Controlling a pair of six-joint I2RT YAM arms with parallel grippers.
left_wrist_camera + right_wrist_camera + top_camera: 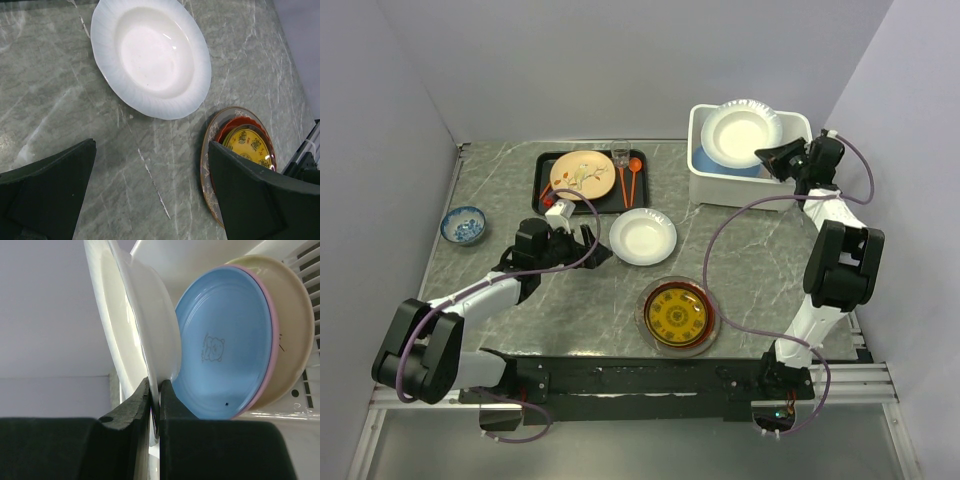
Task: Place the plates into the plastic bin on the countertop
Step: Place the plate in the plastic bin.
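The right gripper point(156, 385) has its two black fingers pressed together on the rim of the held white plate point(145, 315), pinching the thin edge between them. The plate hangs over the plastic bin point(730, 188) at the far right of the countertop point(760, 260). Whether its lower edge touches anything yet cannot be told.

The step in hand appears to be setting this plate down in the bin. It would likely go best if the plate is lowered slowly beside the blue plate point(225, 340) and let go only once its weight rests on something. An early release could let it drop and knock the plates below.

The bin already holds the blue plate, which carries a small printed figure. Close behind it sits a pink-and-cream plate point(292, 330); whether that is one plate or two is unclear.

The left gripper point(592, 247) has its fingers spread wide and holds nothing. It is low over the countertop, just beside the loose white plate point(643, 237). Nearer the arm bases lies a stack: a patterned yellow plate in a dark red one point(678, 316), on a clear plate. At the back, left of the middle, the black tray point(542, 190) holds the cream floral plate point(582, 174). By the look of it, several plates are not yet in the bin.
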